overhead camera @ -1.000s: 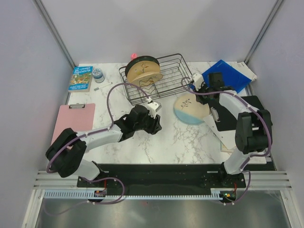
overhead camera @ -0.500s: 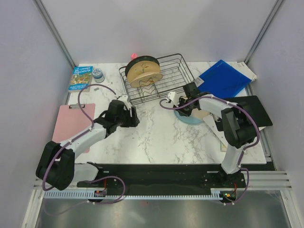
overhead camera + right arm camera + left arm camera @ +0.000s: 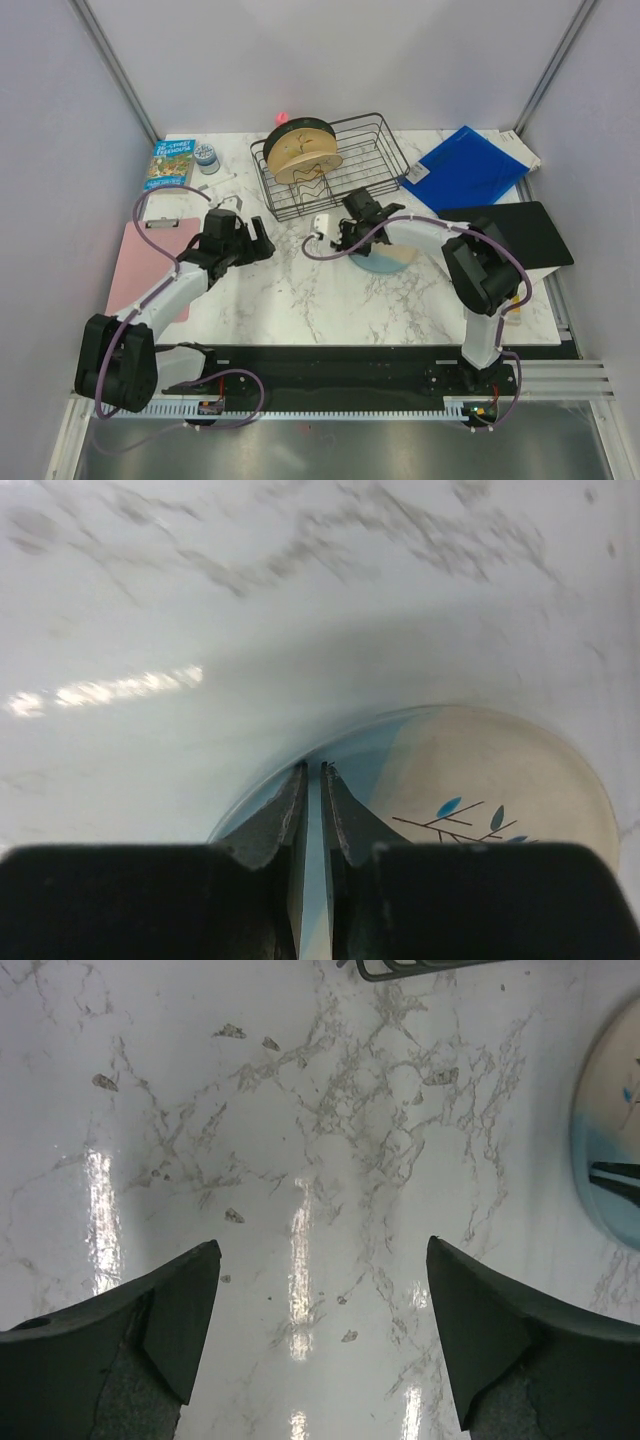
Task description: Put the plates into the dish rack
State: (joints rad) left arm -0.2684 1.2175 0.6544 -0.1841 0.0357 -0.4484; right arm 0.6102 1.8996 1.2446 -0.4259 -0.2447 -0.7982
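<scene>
The cream-and-light-blue plate [image 3: 392,258] lies flat on the marble table, just in front of the dish rack [image 3: 355,150]. My right gripper [image 3: 345,235] is over the plate's left rim. In the right wrist view its jaws [image 3: 312,767] are shut to a thin slit, both fingers on top of the plate's blue edge [image 3: 360,755]. Tan plates [image 3: 303,150] stand upright in the rack's left end; I cannot make out the dark teal plate. My left gripper [image 3: 260,233] is open and empty over bare marble [image 3: 325,1245], left of the plate [image 3: 612,1130].
A blue folder [image 3: 470,165] and a black pad [image 3: 520,232] lie at the right. A pink clipboard [image 3: 150,265], a book [image 3: 168,165], a small jar [image 3: 207,157] and a pen [image 3: 215,183] are at the left. The rack's corner [image 3: 400,968] shows at the top of the left wrist view.
My left arm has drawn back to the left, away from the table's middle. My right gripper has swung left across the plate to its left rim, and the plate has slid slightly nearer and left.
</scene>
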